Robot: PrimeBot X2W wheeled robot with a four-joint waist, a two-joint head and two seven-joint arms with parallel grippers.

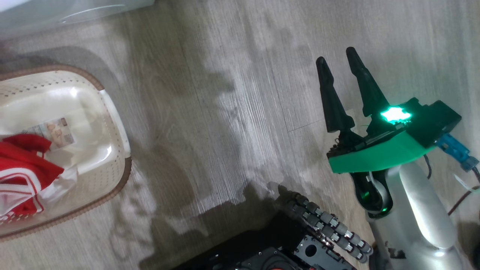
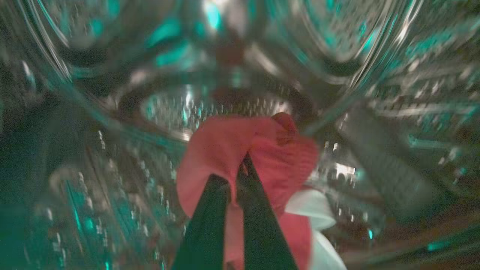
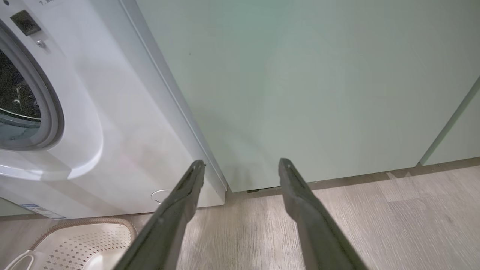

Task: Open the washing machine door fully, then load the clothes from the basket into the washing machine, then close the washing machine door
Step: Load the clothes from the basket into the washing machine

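One garment (image 2: pixel 225 146): red, in drum (image 2: pixel 375 120), pinched by L gripper (image 2: pixel 233 168), fingers pressed together on it.
Second garment (image 1: pixel 22 165): red/white, in basket (image 1: pixel 119 127), 9 o'clock head view.
R gripper (image 1: pixel 336 56): spread, empty, 3 o'clock, above floor (image 1: pixel 225 112).
Handling: prob. soft, light, limp, may snag; grip a bunched fold nr top.

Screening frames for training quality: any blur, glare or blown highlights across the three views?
Left wrist view: heavy motion blur, dim, teal glints across the drum; the red garment in the left gripper is soft-edged. Head view: basket floor blown out, blotchy shadows on the wood floor, green light blooming behind the right gripper. Right wrist view: sharp, evenly lit across the washing machine and cabinet.
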